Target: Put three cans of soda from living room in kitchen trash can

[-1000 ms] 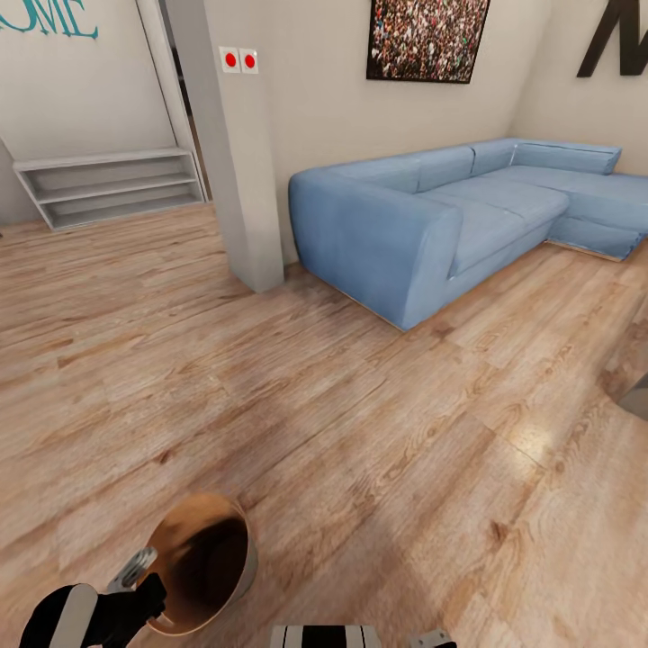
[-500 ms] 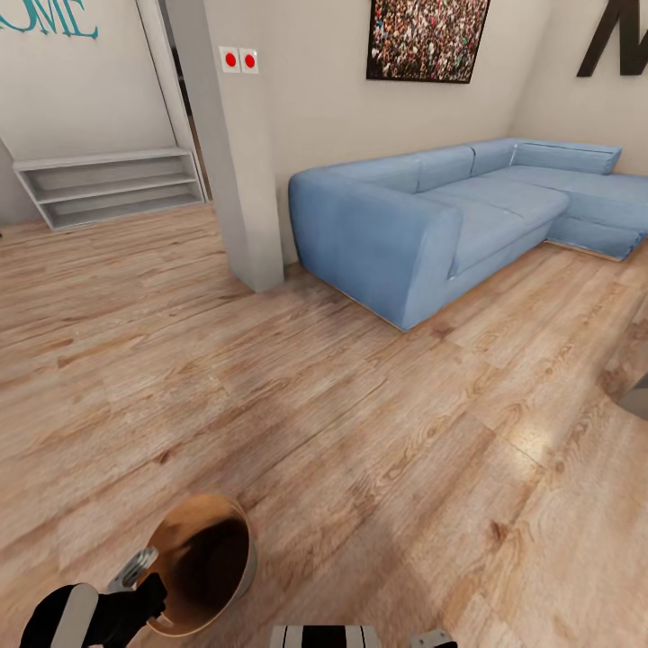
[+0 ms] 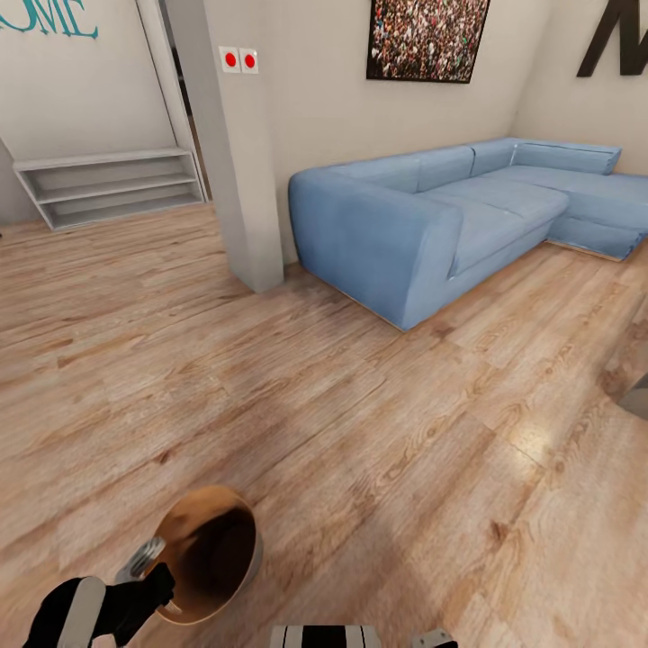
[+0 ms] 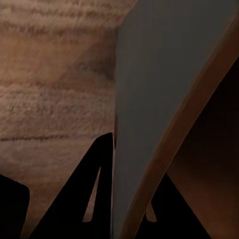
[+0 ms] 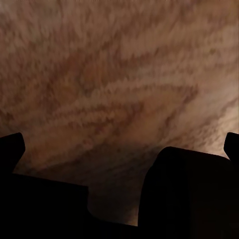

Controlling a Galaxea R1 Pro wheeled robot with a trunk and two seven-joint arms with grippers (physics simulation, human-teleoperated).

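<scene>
Nearest the robot, low in the head view, the left gripper [image 3: 160, 589] is clamped on the rim of the round coppery-brown tapered bin with a dark inside, the tash can [image 3: 209, 551]. The left wrist view confirms it: 1 dark finger lies against the grey outer wall and the other sits inside, with the bin's coppery rim [image 4: 174, 134] running between them. The bin hangs tilted, its mouth turned up toward the head camera, which is probably just how a rim pinch lets it swing. Carrying it here suggests the plan is to bring the bin to the cans rather than ferry 3 cans singly.

The right gripper [image 5: 122, 154] faces the light wood plank floor [image 3: 378, 423] with nothing between its fingers; the fingertips stand well apart, so it reads as apart and empty. In the head view only a sliver of the robot's body is cut off at the bottom edge.

Farther out stands a white square pillar [image 3: 236, 153] bearing 2 red-dotted switch plates, and beside it the blue L-shaped fabric sofa [image 3: 441, 220]. Beyond are a low grey shelf unit [image 3: 112, 184] against the wall and a framed crowd picture [image 3: 425, 38].

A grey edge at the right border may be a low table, too cropped to tell.
</scene>
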